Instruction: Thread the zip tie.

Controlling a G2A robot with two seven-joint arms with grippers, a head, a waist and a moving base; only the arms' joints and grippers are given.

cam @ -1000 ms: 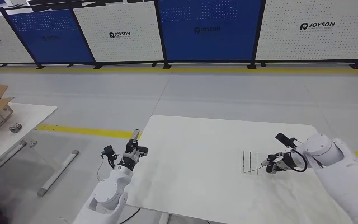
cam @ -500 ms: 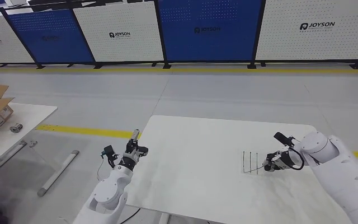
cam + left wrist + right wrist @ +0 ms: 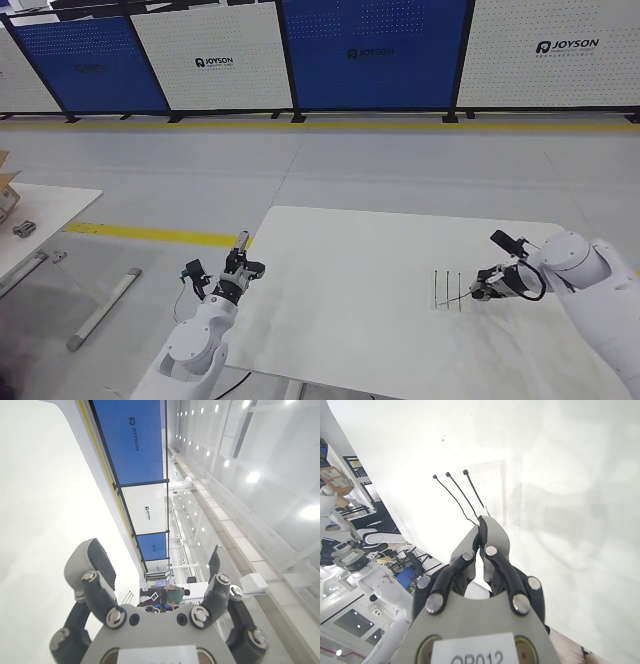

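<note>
Three black zip ties (image 3: 448, 289) lie side by side on the white table (image 3: 350, 270), near its right side. In the right wrist view their heads point away and their tails run toward my right gripper (image 3: 480, 521). It is shut on a fourth thin zip tie (image 3: 456, 500), which slants across the three from the fingertips. In the top view the right gripper (image 3: 478, 292) sits just right of the ties. My left gripper (image 3: 240, 245) rests at the table's left edge, far from them. Its fingers (image 3: 102, 560) are open and hold nothing.
The white table (image 3: 545, 475) carries nothing else between the two arms. Blue and white pegboard panels (image 3: 370, 55) stand beyond a yellow floor line. Another white table (image 3: 40, 215) stands off to the left.
My right gripper has shifted slightly up and away from the table's near edge, drawing the held tie with it. The left arm has stayed put.
</note>
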